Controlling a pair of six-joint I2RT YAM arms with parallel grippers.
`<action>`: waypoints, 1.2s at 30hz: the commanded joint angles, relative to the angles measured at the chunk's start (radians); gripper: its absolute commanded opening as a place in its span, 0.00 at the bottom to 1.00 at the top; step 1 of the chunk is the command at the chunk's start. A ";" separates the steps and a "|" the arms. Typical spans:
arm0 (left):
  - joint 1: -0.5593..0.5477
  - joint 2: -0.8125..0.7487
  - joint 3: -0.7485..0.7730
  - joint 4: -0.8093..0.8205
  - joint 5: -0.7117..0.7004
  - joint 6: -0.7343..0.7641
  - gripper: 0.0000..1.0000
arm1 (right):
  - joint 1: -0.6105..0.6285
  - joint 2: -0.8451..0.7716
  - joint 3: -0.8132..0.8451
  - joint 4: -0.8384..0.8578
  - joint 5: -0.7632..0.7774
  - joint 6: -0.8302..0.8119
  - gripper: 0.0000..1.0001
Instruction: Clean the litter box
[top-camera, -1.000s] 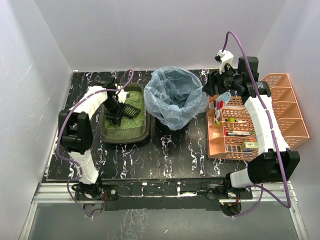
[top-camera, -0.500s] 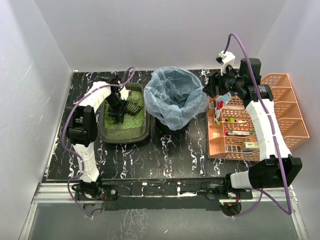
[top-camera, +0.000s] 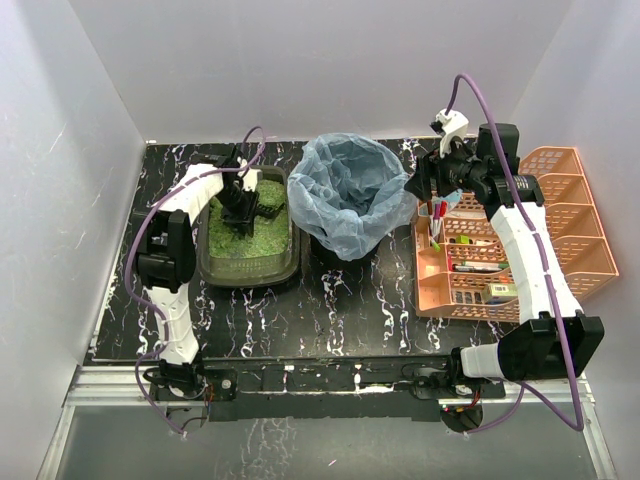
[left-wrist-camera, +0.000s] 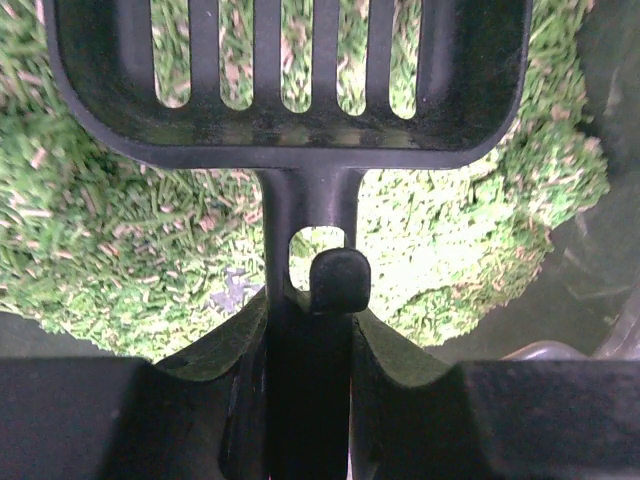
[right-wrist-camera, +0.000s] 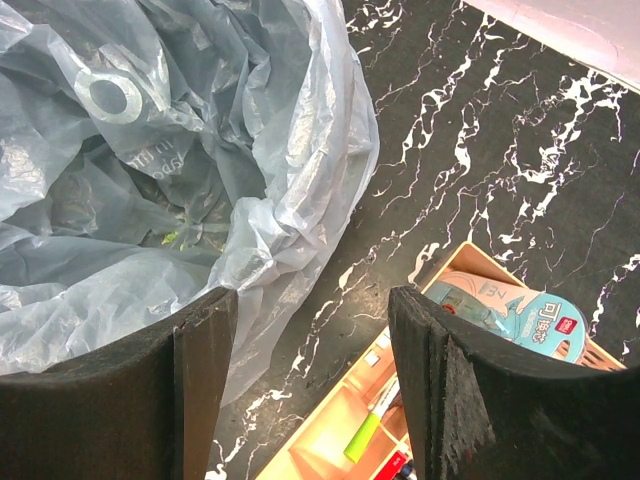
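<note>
I am gripping the handle of a black slotted scoop with my left jaws, which are closed tight on it, so that the handle is running out straight between them. The scoop's head is sitting over the green litter, and the litter is showing through its slots. I cannot tell whether the head is touching the litter or hanging just above it.

The litter box is lying at the far left of the surface, close to the left edge and with its short end near the far edge. My left arm is reaching over the box from its left side, and the scoop is working in the far half of the box.

Just beside the box on its right, at the middle of the far edge, the bin is standing with its blue bag spilling over the rim.

My right jaws are standing partly open and holding nothing. They are hanging above the gap between the bin's right side and the far corner of the orange organiser, which is lying along the right edge.
</note>
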 joint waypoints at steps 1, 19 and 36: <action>0.010 -0.014 -0.011 0.136 0.018 -0.053 0.00 | -0.005 -0.028 -0.004 0.076 -0.024 -0.003 0.67; 0.021 -0.410 -0.459 0.365 -0.023 0.024 0.00 | -0.005 -0.022 0.000 0.071 -0.013 -0.002 0.68; 0.105 -0.520 -0.557 0.357 0.037 0.042 0.00 | -0.005 -0.012 0.022 0.062 -0.019 0.012 0.68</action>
